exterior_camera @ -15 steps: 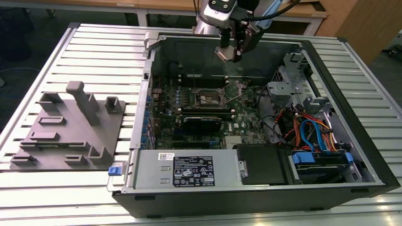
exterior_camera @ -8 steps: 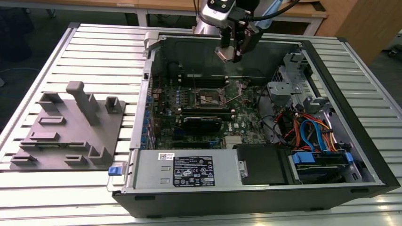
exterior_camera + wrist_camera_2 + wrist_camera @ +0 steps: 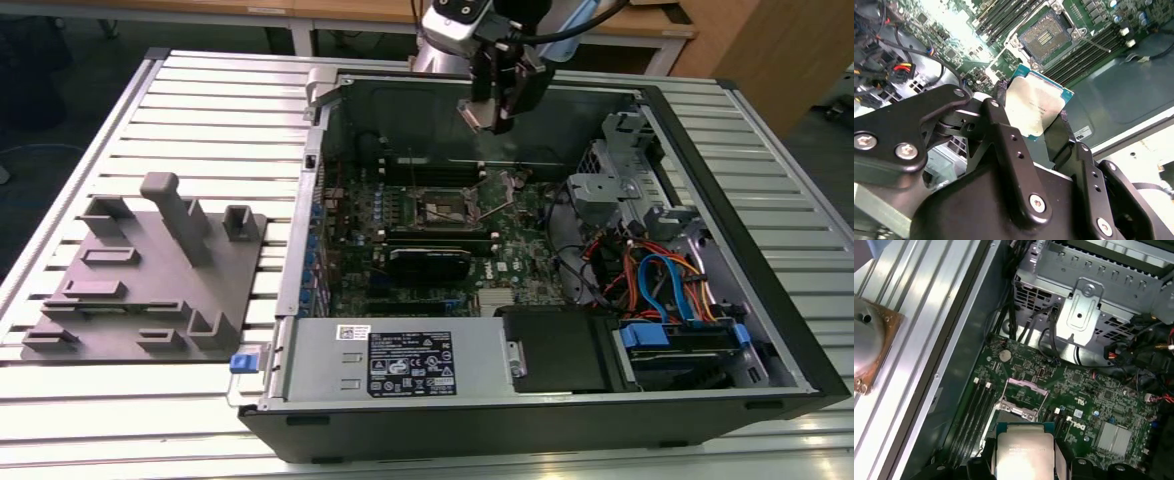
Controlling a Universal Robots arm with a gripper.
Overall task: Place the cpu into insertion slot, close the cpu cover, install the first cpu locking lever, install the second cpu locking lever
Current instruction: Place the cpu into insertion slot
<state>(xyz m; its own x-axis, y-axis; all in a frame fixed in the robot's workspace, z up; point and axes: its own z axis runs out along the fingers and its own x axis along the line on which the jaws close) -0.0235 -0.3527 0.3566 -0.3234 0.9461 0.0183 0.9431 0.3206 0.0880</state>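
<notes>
Black linkage of the pincer [image 3: 1033, 109] hard up against the lens in the second wrist view, fingers [image 3: 999, 96] pressed onto two opposite edges of the cpu [image 3: 1038, 102]. Clamped on the chip, dull metal top turned back toward the wrist, thin green border showing along the far edges. Same hold in the first wrist view, with a dark pad at either side of the silvery square.

Hangs high over the open computer case [image 3: 787, 300] in the exterior view, close to its far wall and well clear of the green motherboard [image 3: 514, 255]. Touches nothing below. Case itself flat on the ribbed metal worktop [image 3: 174, 100].

Further down, insertion slot [image 3: 1046, 40] laid bare: dark square recess, rows of contacts exposed, silvery rim around it, long memory slots [image 3: 1089, 56] alongside. Thin wire locking lever [image 3: 1098, 44] swung out just beside the rim.

Deciding relation: slot well apart from the chip, beneath the pincer and offset toward the near side of the case, slightly toward the exterior view's left. Chip edges roughly parallel to the recess edges, judging by the second wrist view. Not yet over the recess; placing not yet done.
</notes>
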